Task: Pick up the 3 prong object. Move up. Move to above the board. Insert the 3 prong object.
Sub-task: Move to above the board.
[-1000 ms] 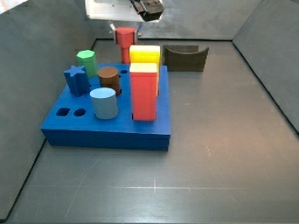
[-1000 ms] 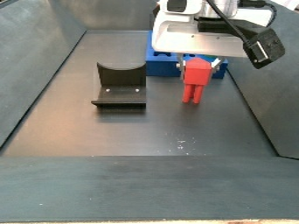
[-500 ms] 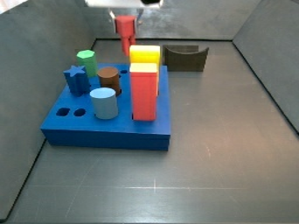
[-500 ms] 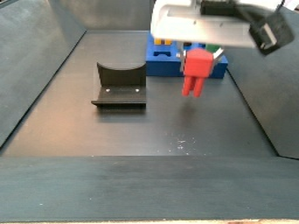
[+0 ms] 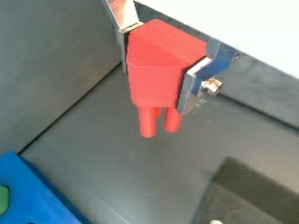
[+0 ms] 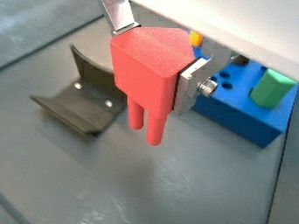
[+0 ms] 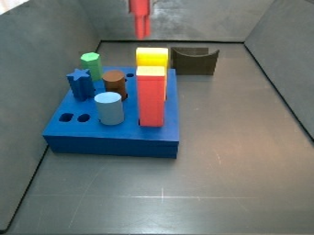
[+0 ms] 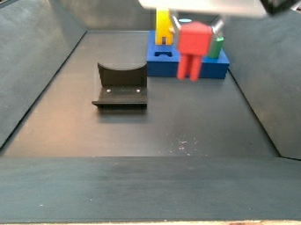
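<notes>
The gripper [image 5: 163, 63] is clamped on the 2 prong object [image 5: 155, 74]; in both wrist views its silver fingers [image 6: 191, 80] press against opposite sides of the red body, prongs pointing down. The piece hangs clear of the floor [image 8: 141, 132], touching nothing below. In a side view the object [image 8: 193, 49] sits high in the picture in front of the board [image 8: 206, 67], with the gripper body largely cut off by the upper edge. In a side view only the lower end of the object [image 7: 140, 16] shows, beyond the board [image 7: 110, 130] (whether it is directly over the board cannot be told). The board carries a tall red block [image 7: 150, 99], a yellow block [image 7: 151, 57], a brown cylinder [image 7: 114, 80], a light-blue cylinder [image 7: 109, 107], a green cylinder [image 7: 92, 62] and a blue star [image 7: 80, 81]. The fixture [image 8: 119, 86] stands on the floor, well apart from the held piece.
</notes>
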